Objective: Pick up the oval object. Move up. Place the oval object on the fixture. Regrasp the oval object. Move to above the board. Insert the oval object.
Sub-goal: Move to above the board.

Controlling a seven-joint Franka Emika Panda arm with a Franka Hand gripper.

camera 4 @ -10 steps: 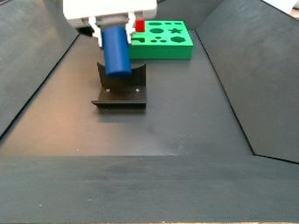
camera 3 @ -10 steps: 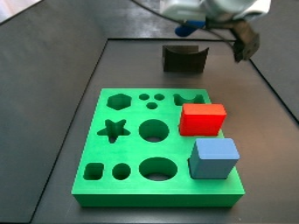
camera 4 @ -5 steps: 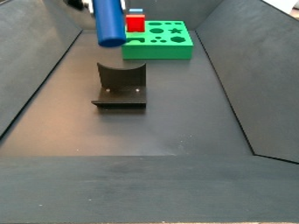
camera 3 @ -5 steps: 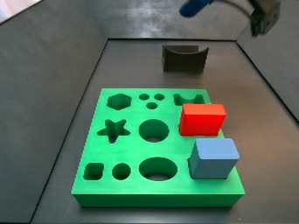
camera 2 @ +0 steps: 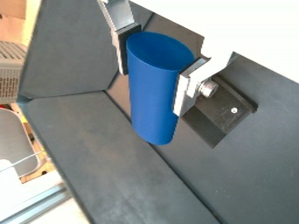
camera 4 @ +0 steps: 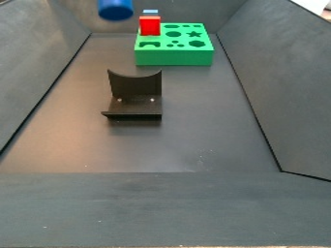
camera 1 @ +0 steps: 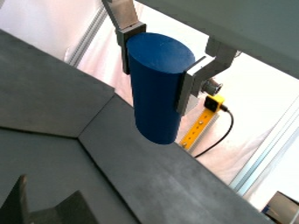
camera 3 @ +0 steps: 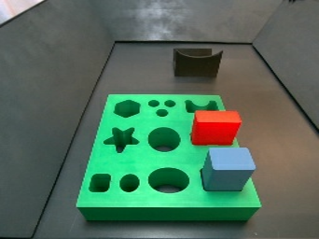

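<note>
The oval object [camera 1: 158,96] is a dark blue smooth peg, held tilted between the silver fingers [camera 1: 126,39] of my gripper [camera 1: 158,66], which is shut on it. Both wrist views show it, the peg [camera 2: 155,92] hanging below the gripper [camera 2: 155,61]. In a side view only the peg's lower end [camera 4: 115,9] shows at the top edge, high above the fixture [camera 4: 134,92]. The fixture [camera 3: 196,62] stands empty behind the green board [camera 3: 137,161]. The gripper is out of frame in both side views.
A red cube [camera 3: 215,127] and a light blue cube [camera 3: 229,169] sit on the board's right side. The board [camera 4: 175,58] and red cube [camera 4: 150,26] lie beyond the fixture. Sloping dark walls enclose the floor.
The gripper has risen with the peg, away from the fixture; it has left one side view entirely and only the peg's tip remains in the other.
</note>
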